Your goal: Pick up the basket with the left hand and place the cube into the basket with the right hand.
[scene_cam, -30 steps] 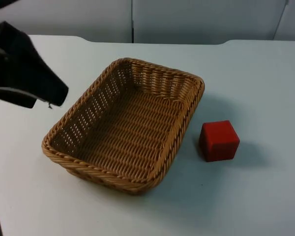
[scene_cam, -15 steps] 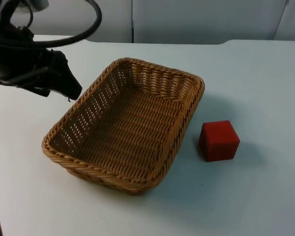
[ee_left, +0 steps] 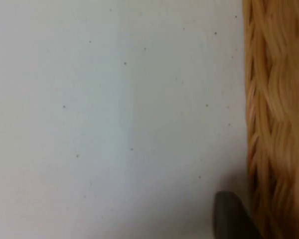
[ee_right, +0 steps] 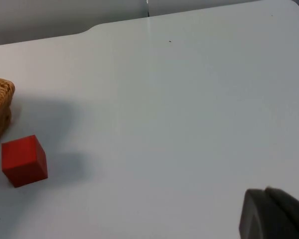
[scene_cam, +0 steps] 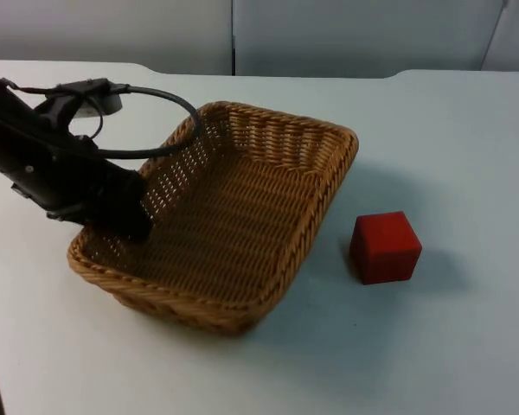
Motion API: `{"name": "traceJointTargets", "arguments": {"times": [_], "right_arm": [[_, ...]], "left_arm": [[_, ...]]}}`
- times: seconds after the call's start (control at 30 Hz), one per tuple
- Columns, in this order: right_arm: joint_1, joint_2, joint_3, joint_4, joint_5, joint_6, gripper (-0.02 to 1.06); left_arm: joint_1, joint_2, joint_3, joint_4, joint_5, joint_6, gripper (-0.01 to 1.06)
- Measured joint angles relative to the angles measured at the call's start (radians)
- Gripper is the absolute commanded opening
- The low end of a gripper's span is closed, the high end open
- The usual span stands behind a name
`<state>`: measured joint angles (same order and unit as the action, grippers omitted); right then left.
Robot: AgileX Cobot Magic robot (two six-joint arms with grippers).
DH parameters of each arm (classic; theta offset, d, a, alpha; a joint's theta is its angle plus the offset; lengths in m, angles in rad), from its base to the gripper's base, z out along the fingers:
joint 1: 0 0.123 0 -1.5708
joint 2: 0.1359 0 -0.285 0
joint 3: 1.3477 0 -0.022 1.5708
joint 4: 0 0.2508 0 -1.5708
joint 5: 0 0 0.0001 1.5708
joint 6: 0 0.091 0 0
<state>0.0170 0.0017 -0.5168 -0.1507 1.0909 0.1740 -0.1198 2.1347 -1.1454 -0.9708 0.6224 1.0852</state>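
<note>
Presently, left tool (scene_cam: 130, 223): set at the near left rim of the basket (scene_cam: 233, 216), its tip dipping just over the rim into the basket's left corner. Spread of its fingers cannot be told; the black arm body covers them from above. Whether it grips the rim or merely touches it cannot be told either. Left wrist view: one dark fingertip (ee_left: 230, 216) stands just beside the outer woven wall of the basket (ee_left: 276, 119), with bare white desk (ee_left: 114, 119) on the other side of it.

Right tool (ee_right: 274, 215): a dark fingertip hangs over open desk (ee_right: 189, 99), well apart from both task items; this arm waits. Spread of its fingers cannot be told.

Basket: rectangular, tan wicker, open side up, nothing inside. Long axis runs from the corner at the left tool diagonally away toward the partition wall (scene_cam: 242, 35). The rim section under the left tool is hidden. One corner of the basket (ee_right: 0, 107) is seen from the right wrist, the rest cut off by the picture edge.

Cube (scene_cam: 385, 247): red, resting flat on the desk (scene_cam: 432, 346), on the far side of the basket from the left tool, just beside the basket's long right wall and apart from it. Cube (ee_right: 24, 160) lies well apart from the right tool, near the basket corner, turned slightly so one vertical edge faces that tool.
</note>
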Motion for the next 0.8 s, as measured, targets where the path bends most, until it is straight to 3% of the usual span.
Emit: {"name": "traceJointTargets", "arguments": {"times": [0.03,0.4,0.8], "right_arm": [[0.0,0.0,0.0,0.0,0.0,0.0,0.0],[0.0,0.0,0.0,0.0,0.0,0.0,0.0],[0.0,0.0,0.0,0.0,0.0,0.0,0.0]], "left_arm": [[0.0,0.0,0.0,0.0,0.0,0.0,0.0],[-0.005,-0.045,-0.002,-0.039,-0.014,-0.01,0.0],[-0.005,-0.184,-0.002,-0.018,0.133,-0.129,0.0]]}}
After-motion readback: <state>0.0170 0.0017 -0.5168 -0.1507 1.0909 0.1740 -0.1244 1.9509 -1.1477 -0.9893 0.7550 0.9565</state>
